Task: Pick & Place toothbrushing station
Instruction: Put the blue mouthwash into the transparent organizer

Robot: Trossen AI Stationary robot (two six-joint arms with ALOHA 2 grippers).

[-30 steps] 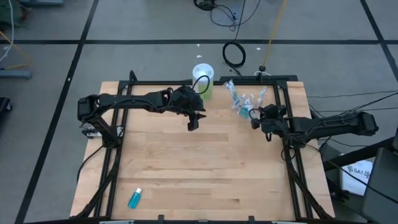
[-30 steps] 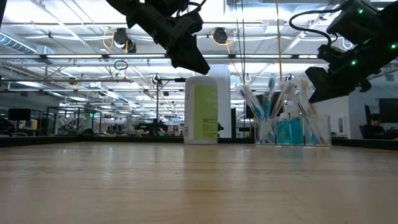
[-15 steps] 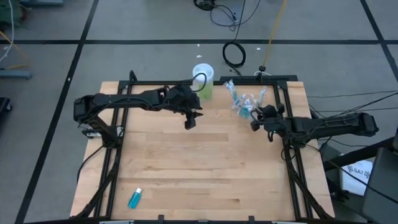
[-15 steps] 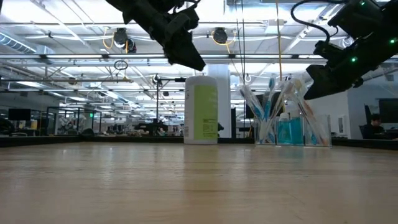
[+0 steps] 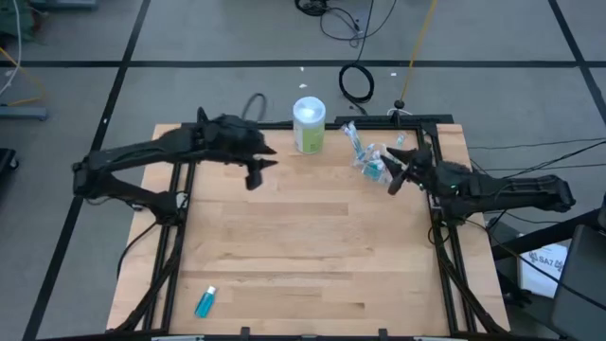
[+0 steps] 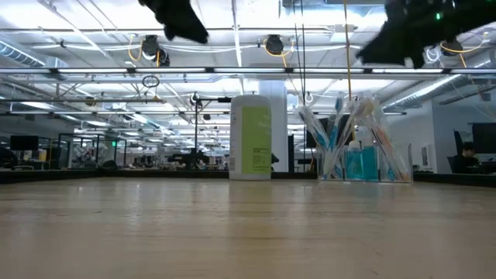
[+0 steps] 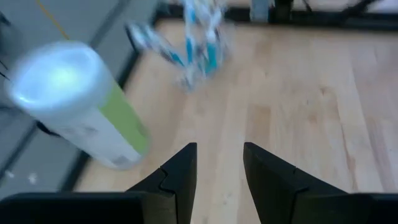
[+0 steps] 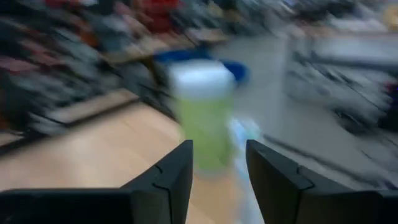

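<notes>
Both arms pulled back and up since second ago: left gripper [image 5: 254, 176] swung away from green-labelled canister [image 5: 308, 125] toward table's left; right gripper [image 5: 397, 177] lifted beside clear cup [image 5: 374, 161]. Fingers of each stand apart, nothing between them in wrist views. Cup sits near table's [image 5: 284, 256] far right edge, brushes and teal tubes fanned out. Stray teal tube [image 5: 205, 302] lies alone, near-left corner. Risk: thin clear plastic cup, top-heavy with slim splayed handles, tips if right fingers clip a bristle end. Canister smooth, cylindrical, white-lidded; tabletop pale matte wood.
</notes>
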